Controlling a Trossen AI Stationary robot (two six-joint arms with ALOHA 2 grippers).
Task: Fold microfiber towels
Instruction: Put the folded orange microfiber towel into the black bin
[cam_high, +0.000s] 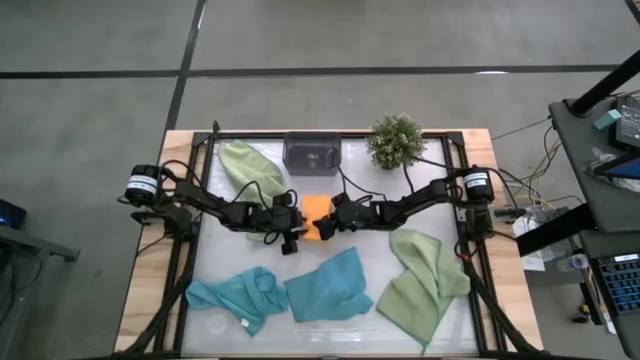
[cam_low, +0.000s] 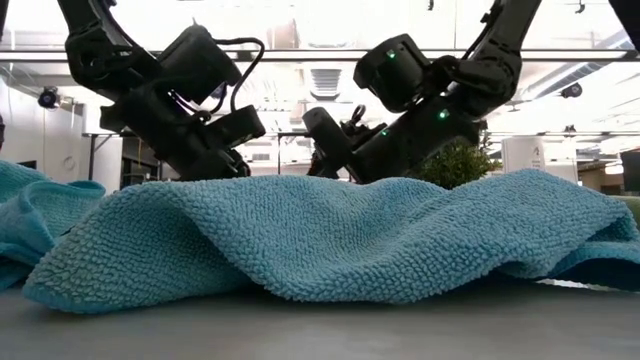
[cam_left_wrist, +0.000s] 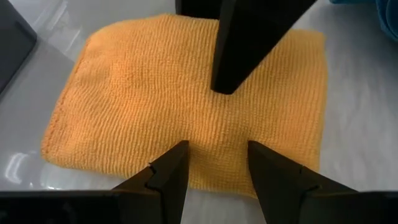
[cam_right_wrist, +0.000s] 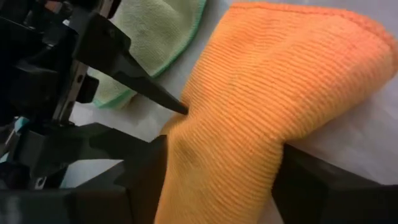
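Pincer of right arm (cam_right_wrist: 217, 168) closing around a raised fold of the small orange square microfiber towel (cam_high: 316, 212), cloth bunched between both fingers. Pincer of left arm (cam_left_wrist: 214, 171) parted a moderate way, tips resting on or just above the near edge of the same orange cloth, nothing gripped. Both met at centre of the white surface (cam_high: 215, 325).

Risks noted, as judgement:
- Fold likely to slip crooked if right pincer pulls while left pincer fails to pin the opposite edge; cause, open left fingers pressing only lightly, if at all.
- Collision between the two pincers possible; cause, very close working, one finger tip of the other arm just beside the raised fold.
- Double layer could be dragged whole across the surface instead of folding.

Remaining stock unfolded: light sage green cloth (cam_high: 245, 165) far left, second sage green cloth (cam_high: 420, 280) near right, two teal-blue cloths (cam_high: 235, 295) (cam_high: 330, 285) near centre and near left. Dark grey rectangular tray (cam_high: 312, 153) and bushy green potted plant (cam_high: 396, 140) at far edge, untouched.
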